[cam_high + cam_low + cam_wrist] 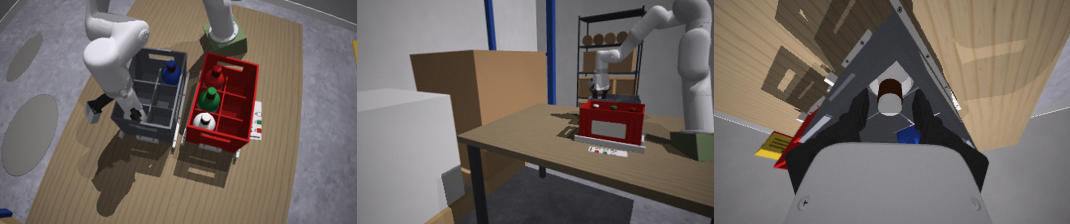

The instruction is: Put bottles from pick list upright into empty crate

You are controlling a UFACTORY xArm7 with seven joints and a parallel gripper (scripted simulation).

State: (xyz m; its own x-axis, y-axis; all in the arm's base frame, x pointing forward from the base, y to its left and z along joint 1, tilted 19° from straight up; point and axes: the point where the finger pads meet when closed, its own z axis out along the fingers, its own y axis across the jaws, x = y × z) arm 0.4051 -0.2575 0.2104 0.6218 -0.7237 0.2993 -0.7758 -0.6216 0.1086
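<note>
My gripper (135, 115) (600, 94) (891, 96) is open, its fingers on either side of the brown neck and white cap of a white bottle (890, 104) in the near left compartment of the grey crate (161, 131) (633, 98) (895, 42). A blue bottle (171, 74) (908, 135) stands in that crate's far right compartment. The red crate (243, 143) (634, 134) holds a red bottle (214, 78), a green bottle (209, 100) and a white bottle (204, 122) in its left column, all upright. The pick list (256, 132) (621, 153) shows red, green and white marks; its counts are too small to read.
The crates stand side by side on the wooden table (276, 162) (519, 134), with white rails along their bases. The red crate's right column has no bottles. The arm's green base block (235, 48) (706, 147) stands beyond the crates. Crate walls and dividers surround the gripper's fingers closely.
</note>
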